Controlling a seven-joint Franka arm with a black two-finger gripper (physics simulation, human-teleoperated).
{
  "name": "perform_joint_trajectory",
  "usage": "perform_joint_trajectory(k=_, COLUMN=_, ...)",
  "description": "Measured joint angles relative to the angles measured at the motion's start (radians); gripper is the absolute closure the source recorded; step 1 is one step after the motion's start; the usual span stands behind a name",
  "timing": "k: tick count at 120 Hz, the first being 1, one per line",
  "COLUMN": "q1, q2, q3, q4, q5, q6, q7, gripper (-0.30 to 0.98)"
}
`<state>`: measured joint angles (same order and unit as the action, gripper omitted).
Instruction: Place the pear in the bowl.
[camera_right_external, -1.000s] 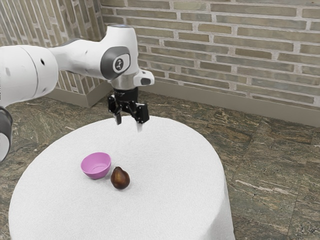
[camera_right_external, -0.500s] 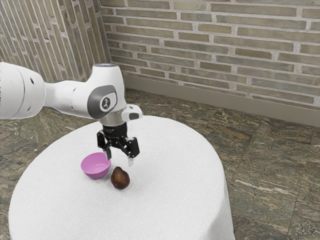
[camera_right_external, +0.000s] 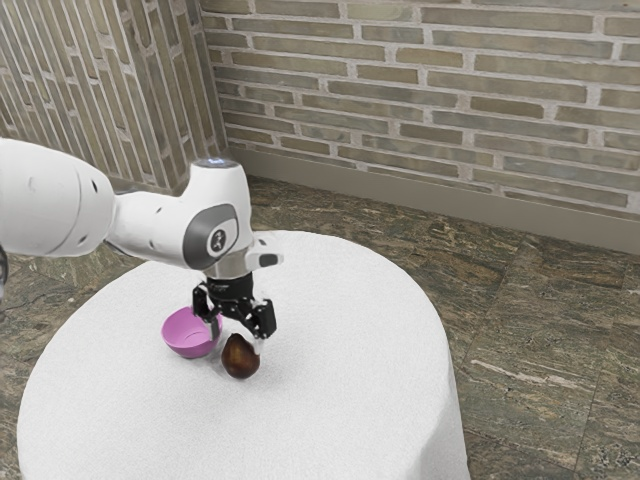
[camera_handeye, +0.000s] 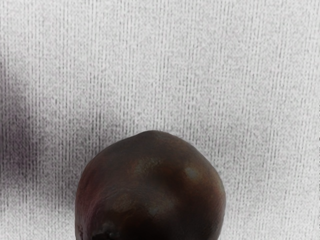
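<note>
Lowered since the earlier frame, our black tool (camera_right_external: 236, 338) has its fingers apart, close to the top of the pear (camera_right_external: 240, 360). We see the dark brown pear on the white tabletop (camera_right_external: 340, 400), just beside the pink bowl (camera_right_external: 184, 336), which sits slightly farther, toward the exterior view's left

Lower left of centre, I see my hand (camera_right_external: 237, 341), fingers parted, at the pear (camera_right_external: 240, 360) beside the pink bowl (camera_right_external: 186, 338).
</note>
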<state>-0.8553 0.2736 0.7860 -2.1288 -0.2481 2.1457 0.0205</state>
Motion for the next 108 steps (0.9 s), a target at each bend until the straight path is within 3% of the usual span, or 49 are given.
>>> perform_joint_trajectory(k=28, q1=0.033, q2=0.028, q3=-0.029, q4=-0.031, q5=-0.026, q6=0.020, q7=-0.003, gripper=0.00)
perform_joint_trajectory(k=52, q1=0.106, q2=0.054, q3=-0.106, q4=-0.024, q5=-0.034, q6=0.088, q7=-0.003, gripper=0.01)
perform_joint_trajectory(k=108, q1=0.142, q2=0.067, q3=-0.146, q4=-0.025, q5=-0.050, q6=0.142, q7=-0.003, gripper=0.21)
